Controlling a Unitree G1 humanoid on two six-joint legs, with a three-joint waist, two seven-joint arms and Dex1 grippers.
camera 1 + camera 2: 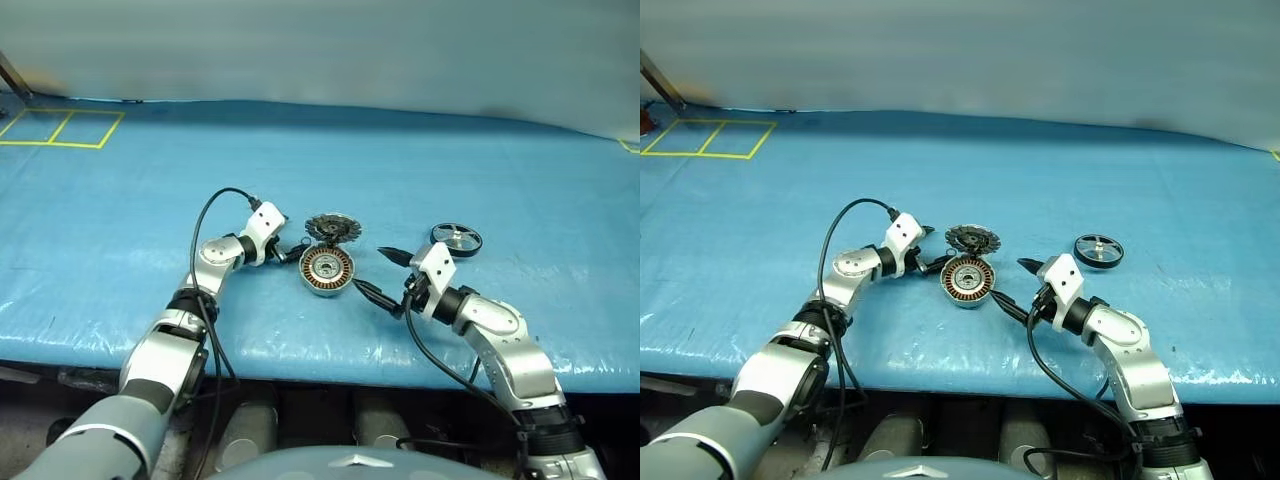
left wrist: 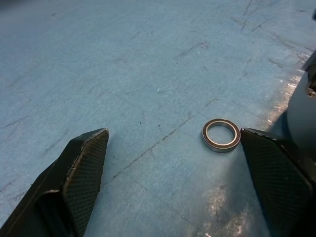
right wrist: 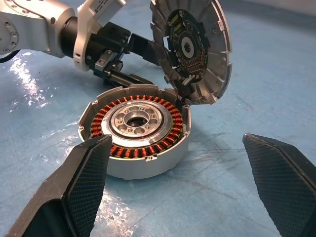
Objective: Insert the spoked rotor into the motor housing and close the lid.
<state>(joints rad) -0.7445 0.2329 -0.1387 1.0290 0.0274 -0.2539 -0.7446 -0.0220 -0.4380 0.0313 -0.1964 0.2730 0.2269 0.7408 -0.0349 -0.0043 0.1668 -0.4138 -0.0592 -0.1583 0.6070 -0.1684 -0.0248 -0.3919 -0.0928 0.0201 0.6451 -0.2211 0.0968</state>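
work surface: blue tarp-covered table (image 1: 420, 170), carries all parts; yellow taped rectangles (image 1: 60, 128) at far left corner, unused, count two cells
right gripper (image 1: 386, 274): fingers spread wide, holding nothing; parked just right of housing, pointed at it, likely to steady it or wait for rotor pickup
left gripper (image 1: 936, 250): fingers apart, nothing gripped; tips just left of housing and lid, looks placed to grasp the bearing ring, contact cannot be told
motor housing (image 1: 327, 270): centre of table between both grippers; flat on tarp, copper windings ring exposed, centre bore empty, so ready to receive rotor; count one
lid (image 1: 332, 229): toothed grey disc, swung up at housing's far edge, attached at rim hinge per right wrist view; stands open to leave bore free; count one
spoked rotor (image 1: 456, 239): black ring, silver spokes, lying flat right of housing, beyond right gripper, apart from it; not yet inserted; count one
bearing ring (image 2: 220, 135): small metal ring loose on tarp between left fingers, beside one tip; purpose unclear; count one
grippers: count two, both empty
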